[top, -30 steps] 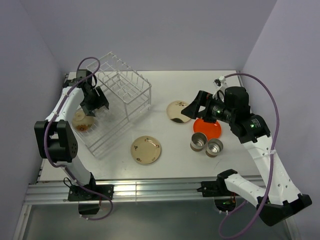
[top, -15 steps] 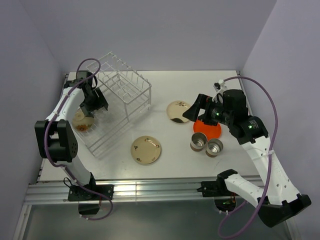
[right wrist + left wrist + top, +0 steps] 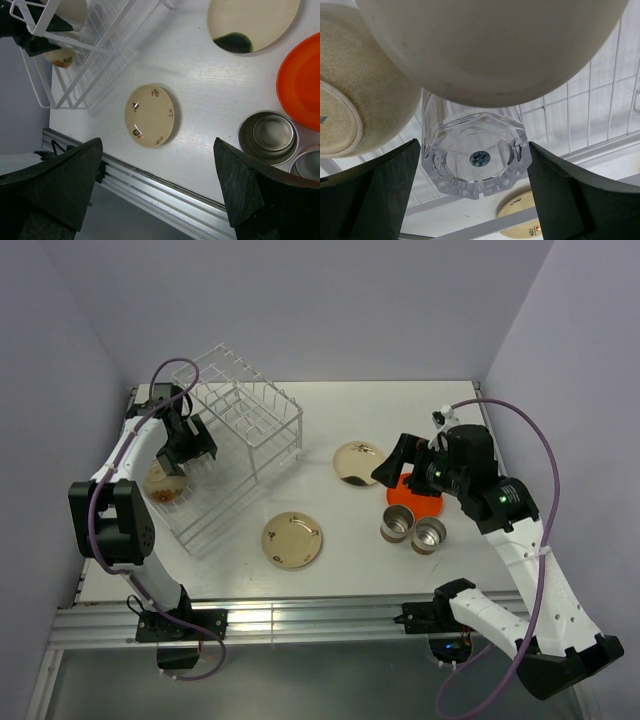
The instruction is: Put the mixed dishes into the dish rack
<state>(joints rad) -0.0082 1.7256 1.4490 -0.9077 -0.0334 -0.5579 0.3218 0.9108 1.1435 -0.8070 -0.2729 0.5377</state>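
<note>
My left gripper (image 3: pixel 189 443) hangs over the low tray part of the white wire dish rack (image 3: pixel 243 418). In the left wrist view its fingers (image 3: pixel 370 192) sit against both sides of a clear glass (image 3: pixel 476 156), which stands base up on the rack wires. A white bowl (image 3: pixel 490 45) and a cream dish (image 3: pixel 350 110) lie right beside it. My right gripper (image 3: pixel 395 462) is open and empty above the table, over a cream plate (image 3: pixel 356 462) and the orange plate (image 3: pixel 417 499). Two metal cups (image 3: pixel 397 523) (image 3: pixel 429 535) and another cream plate (image 3: pixel 292 539) stand on the table.
The right wrist view shows the cream plate (image 3: pixel 149 115), a metal cup (image 3: pixel 267 135), the orange plate (image 3: pixel 302 82) and the rack (image 3: pixel 95 45) at upper left. The table's front rail (image 3: pixel 300 620) runs along the near edge. Purple walls close in both sides.
My right gripper has drifted a little to the right and down toward the orange plate. My left gripper has shifted very slightly at the rack, the glass still between its fingers.
</note>
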